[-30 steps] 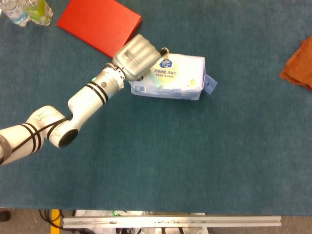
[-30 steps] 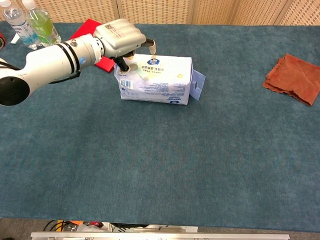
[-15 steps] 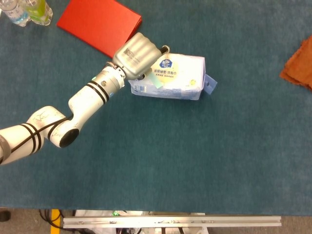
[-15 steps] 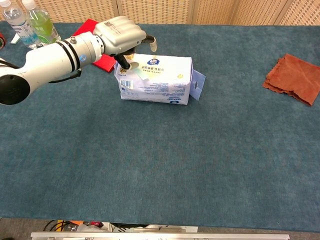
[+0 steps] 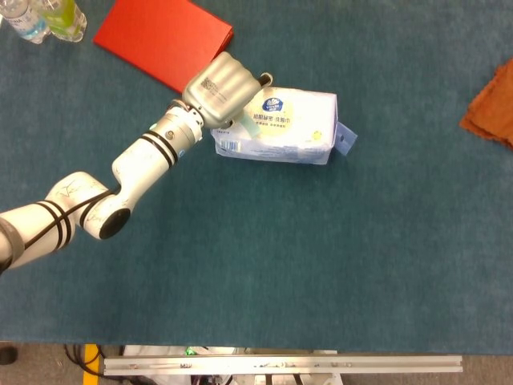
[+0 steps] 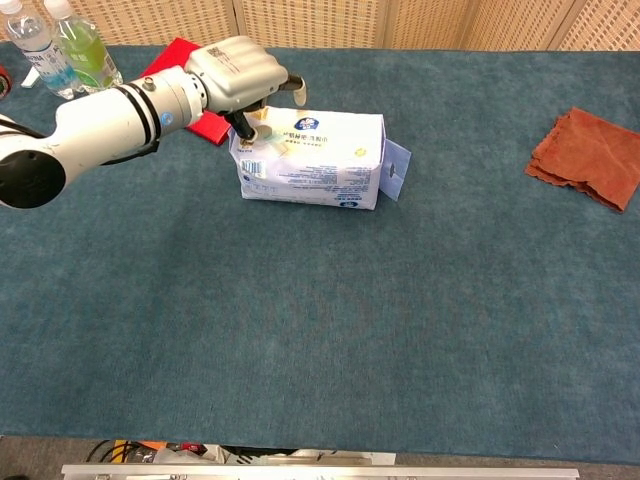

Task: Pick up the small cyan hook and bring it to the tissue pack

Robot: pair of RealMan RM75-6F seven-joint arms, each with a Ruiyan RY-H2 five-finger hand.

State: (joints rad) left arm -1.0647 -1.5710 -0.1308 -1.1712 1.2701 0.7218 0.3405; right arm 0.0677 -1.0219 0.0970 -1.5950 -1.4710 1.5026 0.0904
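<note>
While the left robot hand (image 6: pixel 238 73) hovered over the left end of the tissue pack (image 6: pixel 315 158), the step in hand seemed to be the delivery of the small cyan hook. The hook itself was not clearly visible in either view; a small pale piece showed under the fingers (image 5: pixel 227 79) on the pack's top, but I could not tell if it was the hook. To do this step well, the robot hand should come down gently, let the hook rest flat on the pack, and open without pushing the soft pack along the counter (image 6: pixel 320 330). The fingers were curled inward over the pack's corner, the back of the hand turned upward; whether they held anything could not be told. The arm reached in from the left, across the red folder (image 5: pixel 160 36). The right robot hand was not in view.
</note>
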